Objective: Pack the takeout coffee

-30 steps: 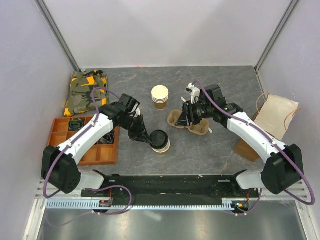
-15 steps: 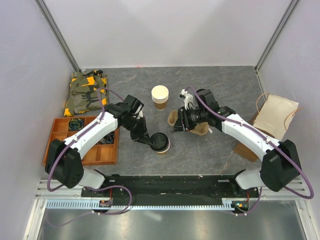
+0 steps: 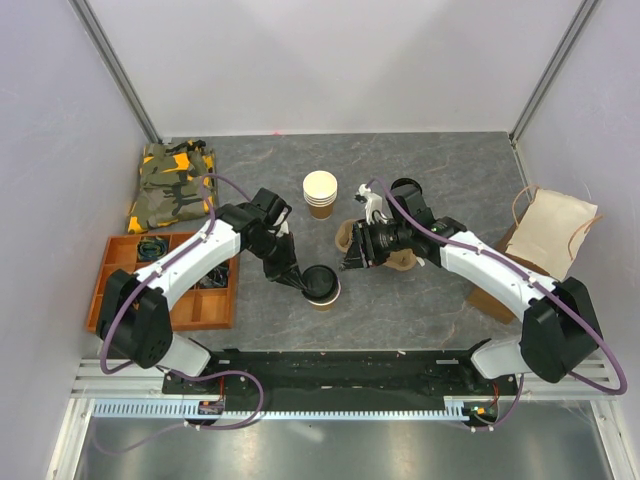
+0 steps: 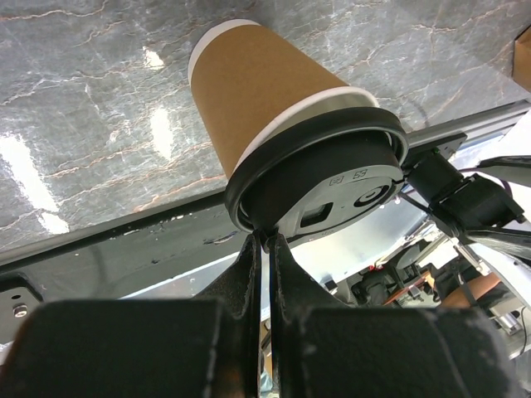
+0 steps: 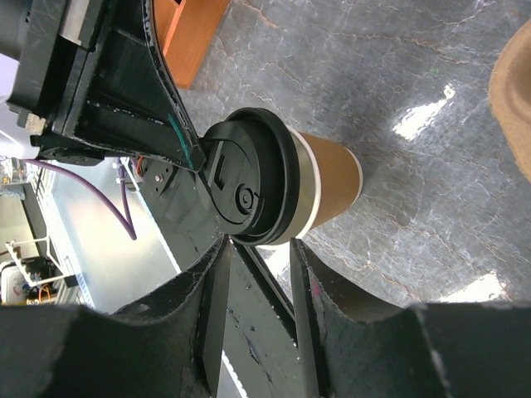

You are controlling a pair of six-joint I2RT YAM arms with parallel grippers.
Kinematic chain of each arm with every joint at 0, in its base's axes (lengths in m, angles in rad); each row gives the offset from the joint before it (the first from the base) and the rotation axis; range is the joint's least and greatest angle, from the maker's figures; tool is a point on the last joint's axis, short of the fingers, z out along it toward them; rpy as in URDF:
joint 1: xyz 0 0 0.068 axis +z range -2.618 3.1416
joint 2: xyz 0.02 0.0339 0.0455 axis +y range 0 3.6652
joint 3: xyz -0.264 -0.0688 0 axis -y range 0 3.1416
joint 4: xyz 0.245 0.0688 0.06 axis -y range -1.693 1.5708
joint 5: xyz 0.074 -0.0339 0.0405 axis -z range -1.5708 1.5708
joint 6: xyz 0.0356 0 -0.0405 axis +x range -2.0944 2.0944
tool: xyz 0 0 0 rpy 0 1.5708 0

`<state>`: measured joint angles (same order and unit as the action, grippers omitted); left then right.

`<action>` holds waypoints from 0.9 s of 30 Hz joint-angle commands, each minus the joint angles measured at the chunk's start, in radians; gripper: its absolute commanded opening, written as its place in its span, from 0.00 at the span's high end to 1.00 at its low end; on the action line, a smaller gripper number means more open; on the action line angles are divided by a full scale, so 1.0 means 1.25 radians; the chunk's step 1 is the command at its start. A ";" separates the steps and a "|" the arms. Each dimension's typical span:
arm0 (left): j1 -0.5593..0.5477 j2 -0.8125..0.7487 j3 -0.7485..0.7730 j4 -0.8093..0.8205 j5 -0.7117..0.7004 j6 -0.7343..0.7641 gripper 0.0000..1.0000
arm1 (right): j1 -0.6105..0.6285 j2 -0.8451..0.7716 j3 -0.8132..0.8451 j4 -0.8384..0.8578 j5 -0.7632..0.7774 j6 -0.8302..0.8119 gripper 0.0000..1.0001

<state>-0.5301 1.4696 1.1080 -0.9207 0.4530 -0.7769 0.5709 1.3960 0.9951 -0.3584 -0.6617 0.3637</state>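
The takeout coffee (image 3: pixel 323 287), a brown paper cup (image 4: pixel 270 91) with a cream rim and a black lid (image 4: pixel 332 178), stands on the grey table in front of both arms. My left gripper (image 3: pixel 299 279) is shut, its fingertips (image 4: pixel 267 242) pinching the edge of the lid. Just right of the cup is my right gripper (image 3: pixel 352 258), level with the lid. It is open, with nothing between its fingers (image 5: pixel 217 274). The lid's edge (image 5: pixel 249 186) lies just beyond the fingertips.
A stack of nested cream-rimmed cups (image 3: pixel 320 193) stands behind the coffee. A brown pulp cup carrier (image 3: pixel 402 260) lies partly under my right arm. A paper bag (image 3: pixel 553 232) leans at the right wall. An orange compartment tray (image 3: pixel 118 249) and a camouflage cloth (image 3: pixel 172 185) sit on the left.
My right gripper has moved left from the cup carrier towards the coffee, and its jaws have narrowed a little. The left gripper and the cup have barely moved.
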 commanded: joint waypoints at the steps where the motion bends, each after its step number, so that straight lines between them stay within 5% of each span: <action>1: -0.003 0.007 0.039 -0.001 0.000 -0.008 0.94 | 0.008 0.007 -0.009 0.029 -0.018 0.008 0.57; 27: -0.009 0.016 0.008 0.009 0.006 -0.013 0.86 | 0.010 0.017 -0.007 0.027 -0.011 0.004 0.54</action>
<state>-0.5365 1.4799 1.1191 -0.9195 0.4530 -0.7773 0.5789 1.4086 0.9886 -0.3519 -0.6621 0.3672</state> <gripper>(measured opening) 0.131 0.456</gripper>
